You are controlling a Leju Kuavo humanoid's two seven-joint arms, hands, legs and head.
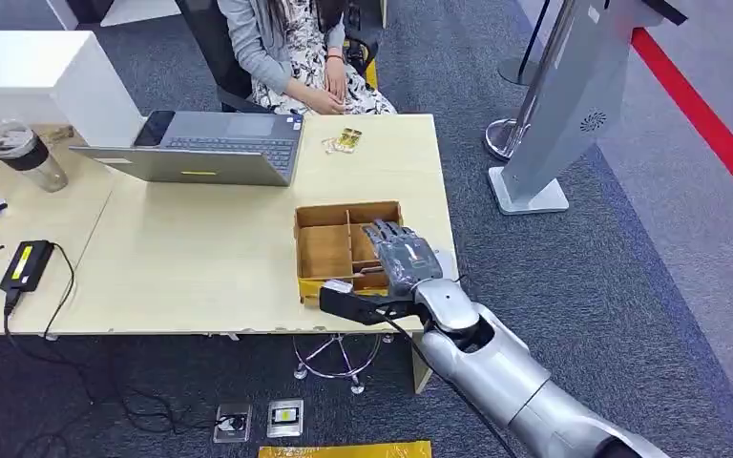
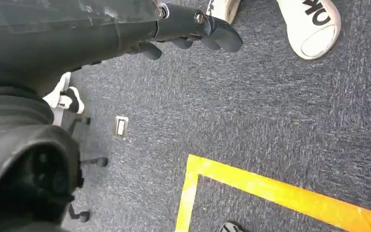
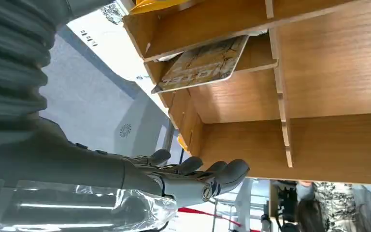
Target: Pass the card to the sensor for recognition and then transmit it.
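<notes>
Your right hand [image 1: 399, 256] hovers empty, fingers spread, over the box [image 1: 323, 250] at the tabletop's front edge. The card [image 3: 200, 68] looks thin, stiff, slick; pinch its raised edge.

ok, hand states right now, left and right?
Left hand: open, holding nothing, hanging over the floor.
Right hand: open, fingers apart over the wooden tray, holding nothing.

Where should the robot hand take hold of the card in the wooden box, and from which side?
Probably the card's raised edge, coming from above. It leans tilted on a divider of the box, so that edge looks free for the right robot hand to pinch.
</notes>
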